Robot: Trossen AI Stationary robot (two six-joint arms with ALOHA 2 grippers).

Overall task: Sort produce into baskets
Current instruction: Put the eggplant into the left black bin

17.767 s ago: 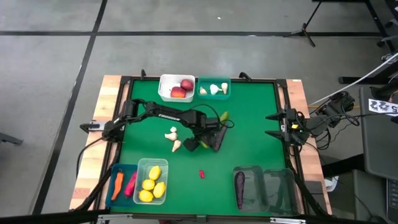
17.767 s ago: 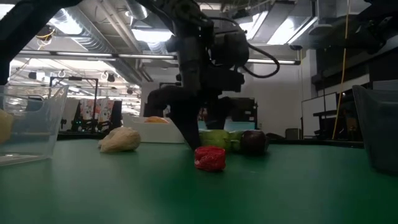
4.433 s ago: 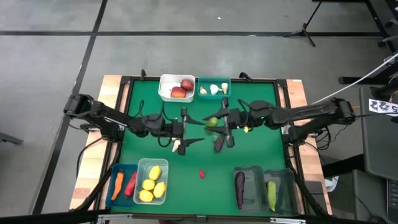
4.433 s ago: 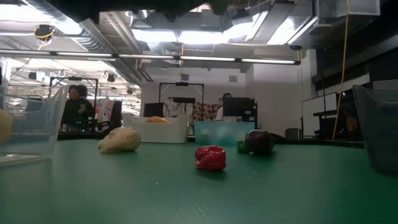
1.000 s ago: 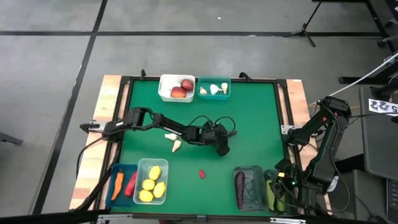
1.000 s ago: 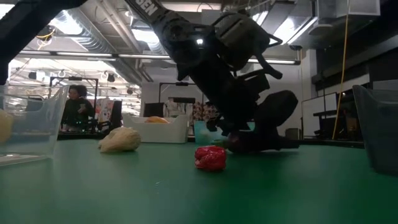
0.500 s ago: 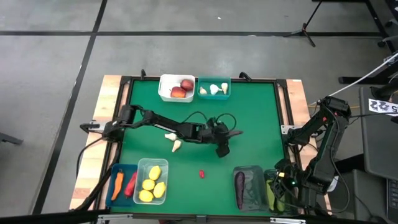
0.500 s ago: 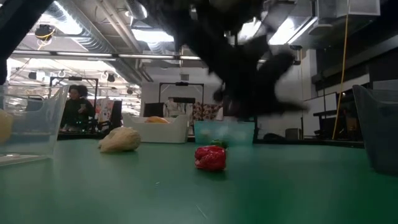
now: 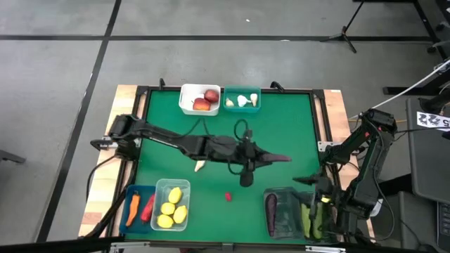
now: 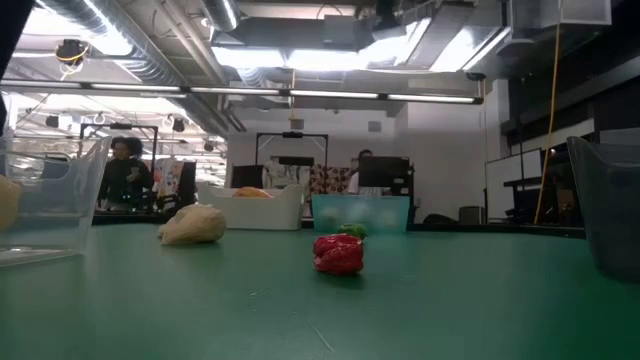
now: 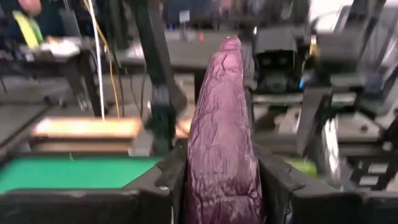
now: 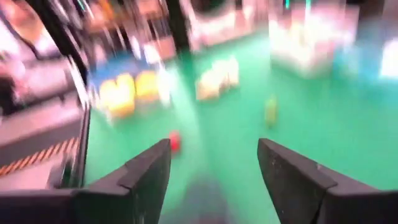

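Note:
My left gripper is over the table's middle, shut on a purple eggplant that sticks out toward the table's right edge. My right gripper is open and empty above the near right, by two smoky dark bins. One of these bins holds an eggplant, the other two green vegetables. A red chilli and a white garlic lie on the green mat. A small green piece lies behind the chilli. My left gripper pinches the eggplant's sides between its two fingers. The eggplant lies along the fingers and its free end sticks out well past them. The fingers are about level, pointing toward the table's right edge. The eggplant is lifted clear of the table.
A white bin with red apples and a teal bin with garlic stand at the far edge. A blue bin with a carrot and a chilli and a clear pale green bin with lemons stand near left.
My left gripper has risen from the table with the eggplant, out of the low view, and gone toward the table's right edge. It has turned so the eggplant points right. The eggplant is lifted clear. My right gripper has swung nearer, from the table's right edge to by the dark bins.

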